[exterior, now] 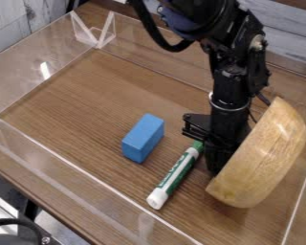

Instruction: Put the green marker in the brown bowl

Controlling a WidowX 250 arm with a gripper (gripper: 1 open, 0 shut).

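The brown bowl [264, 158] is tipped up on its edge at the right, with its rounded underside facing the camera. My gripper [218, 145] points straight down at the bowl's left rim and is shut on that rim; the fingertips are partly hidden by the bowl. Flat on the wooden table, just left of the bowl and in front of the gripper, lies the green marker [176, 175]. Its white end points toward the front edge.
A blue rectangular block [142, 138] sits left of the marker. Clear plastic walls [41, 72] ring the wooden table, and the front wall runs close to the marker's tip. The arm [232, 57] rises behind the bowl.
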